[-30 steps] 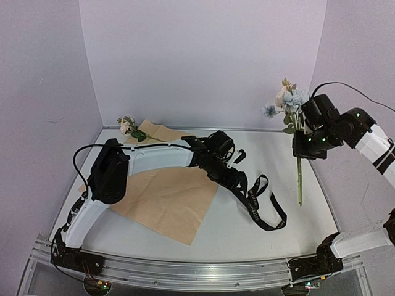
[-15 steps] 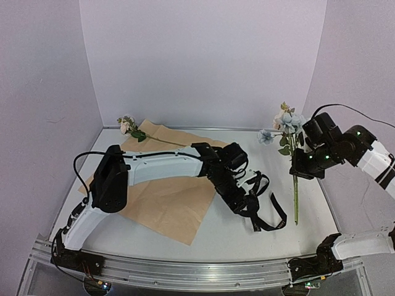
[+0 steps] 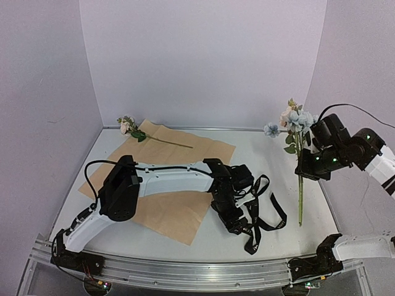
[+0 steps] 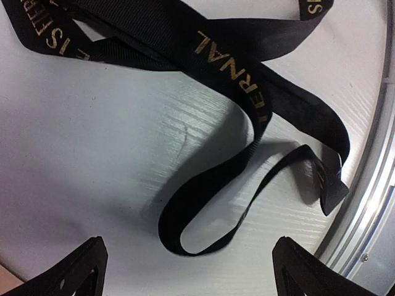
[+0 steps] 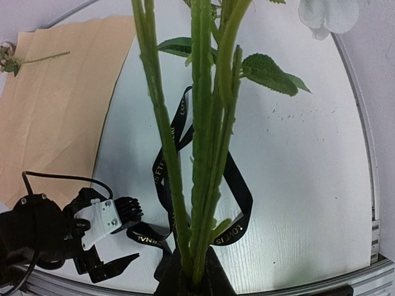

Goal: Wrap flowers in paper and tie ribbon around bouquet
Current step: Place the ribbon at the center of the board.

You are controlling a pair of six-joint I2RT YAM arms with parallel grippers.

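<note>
Left fingers [image 4: 83, 270] wide over ribbon [image 4: 247, 58]

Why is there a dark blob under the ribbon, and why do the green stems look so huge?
Left wrist view: the ribbon loops up off the white table, so it casts a soft shadow beneath. Right wrist view: the flowers sit right by the lens, so their stems look giant, and the table edge looks bent.

A black ribbon [image 4: 241, 58] printed with gold capital lettering is shown on a white tabletop [image 3: 271, 154]. The paper [image 3: 170, 206] is seen tan-peach. At 3 o'clock, the flowers [image 3: 296, 120] are coloured pale blue and cream, with green stems. Lilac walls [image 3: 203, 61] are seen behind.
</note>
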